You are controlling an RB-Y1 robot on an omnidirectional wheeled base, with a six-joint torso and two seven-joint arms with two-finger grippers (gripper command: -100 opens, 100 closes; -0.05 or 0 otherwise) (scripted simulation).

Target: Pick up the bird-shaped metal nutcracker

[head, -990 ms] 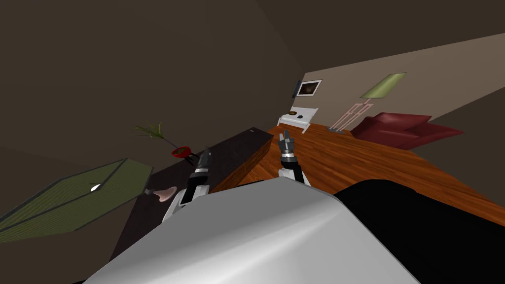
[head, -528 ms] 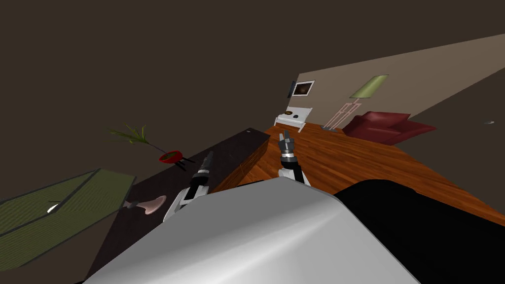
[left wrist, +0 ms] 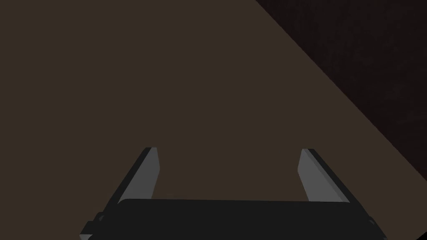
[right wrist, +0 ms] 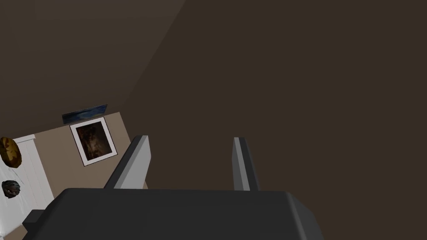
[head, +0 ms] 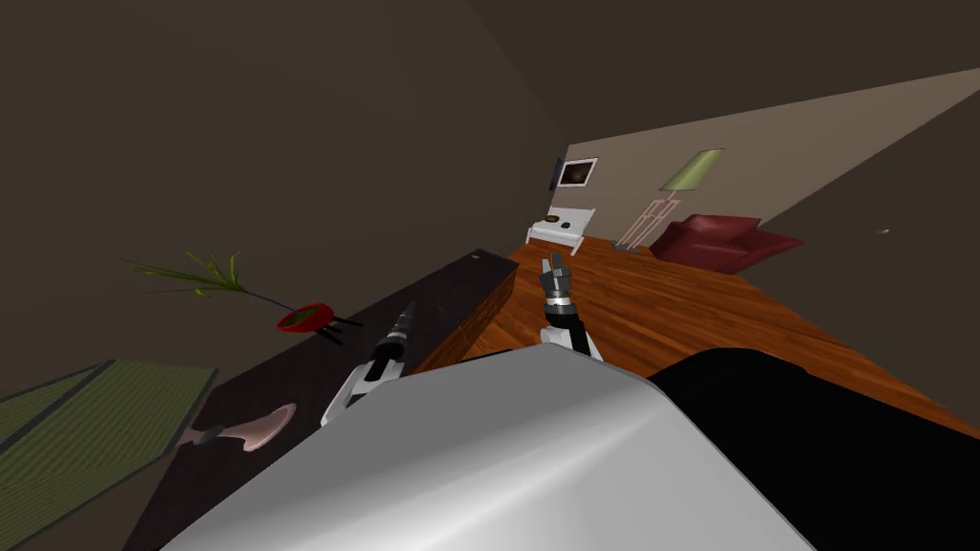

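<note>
Far off by the back wall stands a white side table (head: pixel 574 215) with two small things on it. The right wrist view shows them as a round brown thing (right wrist: pixel 10 152) and a small dark lumpy thing (right wrist: pixel 10 188); I cannot tell if either is bird-shaped. My right gripper (head: pixel 553 263) (right wrist: pixel 192 160) is held up over the wooden floor (head: pixel 670 306), open and empty. My left gripper (head: pixel 409 311) (left wrist: pixel 227 166) hangs open and empty over the top of a long dark sideboard (head: pixel 450 287).
On the sideboard stand a red bowl with a green plant (head: pixel 304 316) and a lamp with a pink foot (head: pixel 258 428) and green shade (head: pixel 77 421). A floor lamp (head: pixel 691 170) and red armchair (head: pixel 723 241) stand by the back wall. A black area (head: pixel 813 450) lies at right.
I have turned to the right: the plant, the green-shaded lamp and the far furniture have all slid left in the head view. My left arm has shifted slightly; the right holds still.
</note>
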